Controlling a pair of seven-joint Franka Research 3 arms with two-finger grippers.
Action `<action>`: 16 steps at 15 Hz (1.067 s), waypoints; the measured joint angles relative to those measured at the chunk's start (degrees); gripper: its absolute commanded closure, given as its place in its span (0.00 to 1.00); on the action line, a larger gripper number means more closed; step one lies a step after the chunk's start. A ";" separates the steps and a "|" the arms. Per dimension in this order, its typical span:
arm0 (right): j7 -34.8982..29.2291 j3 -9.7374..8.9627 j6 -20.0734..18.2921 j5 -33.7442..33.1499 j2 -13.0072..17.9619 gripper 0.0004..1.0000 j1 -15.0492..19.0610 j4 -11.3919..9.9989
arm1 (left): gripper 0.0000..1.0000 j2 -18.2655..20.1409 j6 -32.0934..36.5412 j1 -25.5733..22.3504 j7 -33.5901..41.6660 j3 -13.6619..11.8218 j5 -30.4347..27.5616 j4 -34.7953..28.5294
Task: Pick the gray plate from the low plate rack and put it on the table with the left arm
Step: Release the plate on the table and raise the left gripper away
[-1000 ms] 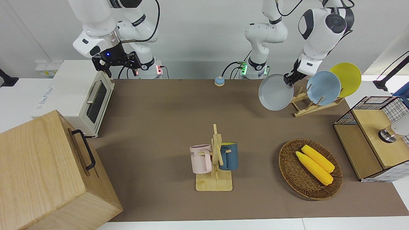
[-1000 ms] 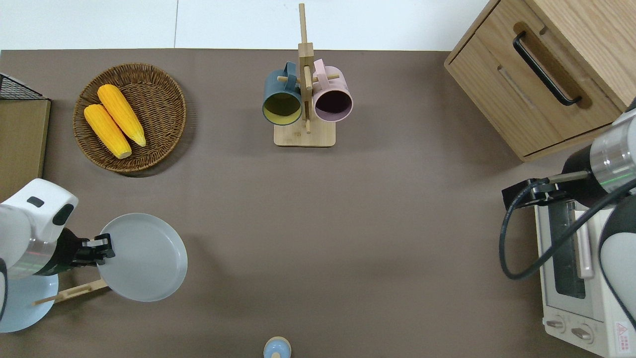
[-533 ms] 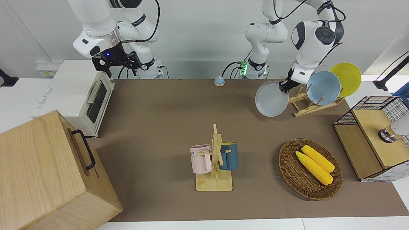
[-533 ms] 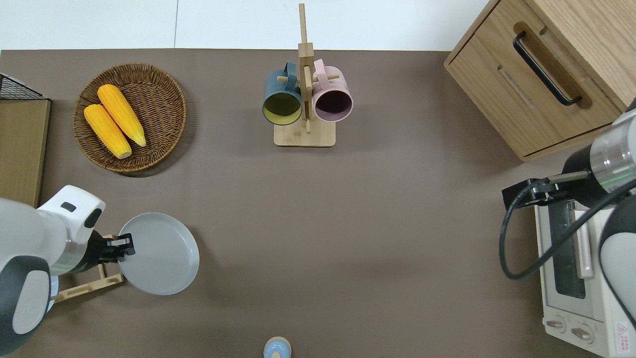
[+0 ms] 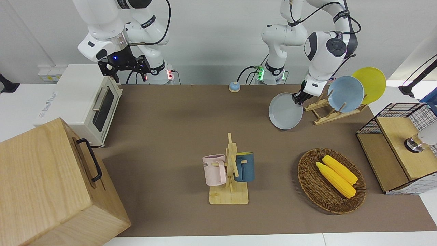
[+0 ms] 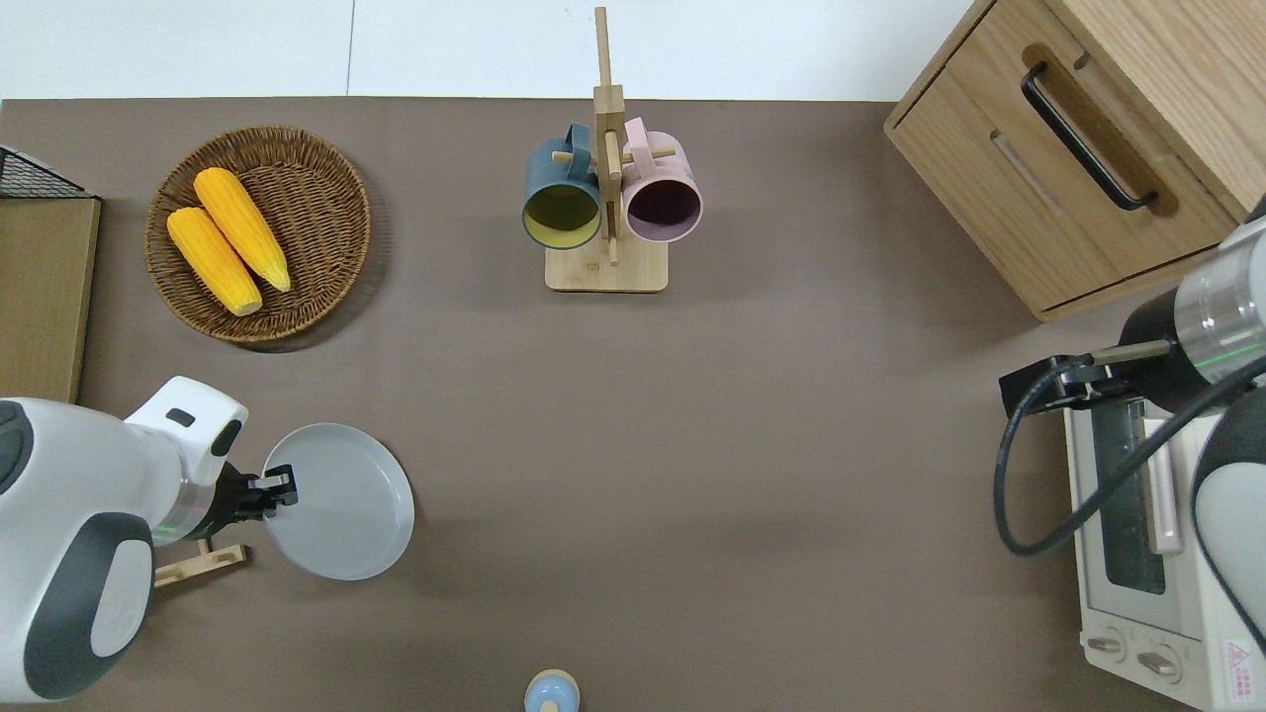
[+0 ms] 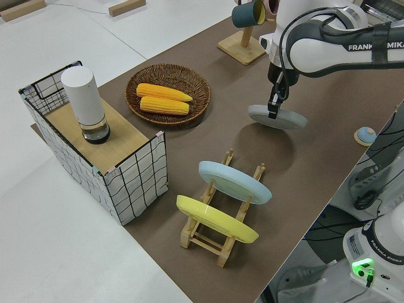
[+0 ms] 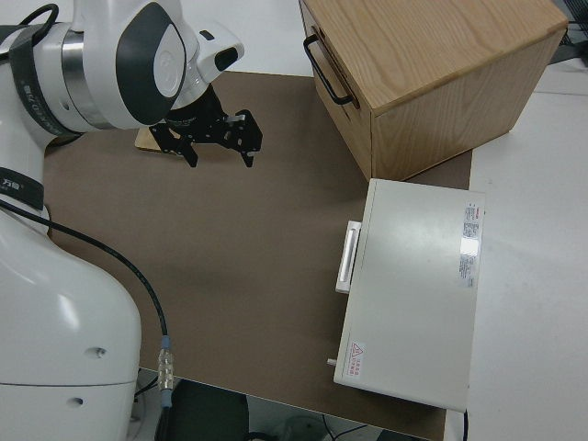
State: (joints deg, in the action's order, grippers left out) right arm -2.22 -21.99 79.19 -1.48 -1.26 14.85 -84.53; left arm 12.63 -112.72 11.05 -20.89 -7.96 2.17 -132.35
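My left gripper (image 5: 297,97) is shut on the rim of the gray plate (image 5: 286,111), which hangs steeply tilted, just above the brown table (image 5: 170,119). In the overhead view the left gripper (image 6: 280,487) holds the gray plate (image 6: 341,501) over bare table beside the low plate rack (image 6: 198,564), toward the table's middle. The left side view shows the plate (image 7: 278,117) with its shadow beneath it. The rack (image 5: 327,114) stands at the left arm's end. My right gripper (image 8: 220,156) is open and parked.
A light blue plate (image 5: 345,94) and a yellow plate (image 5: 370,83) stand in the rack. A wicker basket (image 5: 302,177) with two corn cobs lies farther from the robots. A mug tree (image 5: 230,171), toaster oven (image 5: 85,102), wooden cabinet (image 5: 44,184) and wire crate (image 5: 403,147) are also here.
My left gripper has carried the gray plate away from the rack toward the table's middle and lowered it; the plate has kept about the same tilt. The right arm has not moved.
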 measured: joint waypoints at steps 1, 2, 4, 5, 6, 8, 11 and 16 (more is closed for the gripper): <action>0.00 0.00 0.00 0.00 0.00 0.02 0.00 0.00 | 0.54 0.00 -0.08 0.00 -0.05 0.02 0.00 -0.11; 0.00 0.00 0.00 0.00 0.00 0.02 0.00 0.00 | 0.40 0.00 -0.09 0.00 -0.07 0.03 0.00 -0.12; 0.00 0.00 0.00 0.00 0.00 0.02 0.00 0.00 | 0.10 0.00 -0.11 0.00 -0.07 0.05 0.00 -0.12; 0.00 0.00 0.00 0.00 0.00 0.02 0.00 0.00 | 0.08 0.00 -0.12 0.00 -0.07 0.05 0.00 -0.12; 0.00 0.00 0.00 0.00 0.00 0.02 0.00 0.00 | 0.07 0.00 -0.12 0.00 -0.07 0.05 0.00 -0.12; 0.00 0.00 0.00 0.00 0.00 0.02 0.00 0.00 | 0.06 0.00 -0.13 0.00 -0.07 0.05 0.00 -0.12; 0.00 0.00 0.00 0.00 0.00 0.02 0.00 0.00 | 0.01 0.00 -0.14 0.00 -0.07 0.06 0.00 -0.12; 0.00 0.00 0.00 0.00 0.00 0.02 0.00 0.00 | 0.01 0.20 -0.14 0.00 -0.05 0.07 0.00 0.12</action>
State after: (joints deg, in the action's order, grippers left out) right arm -2.22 -21.99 79.19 -1.48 -1.26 14.85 -84.53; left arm 12.83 -112.87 11.05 -20.94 -7.89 2.17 -132.23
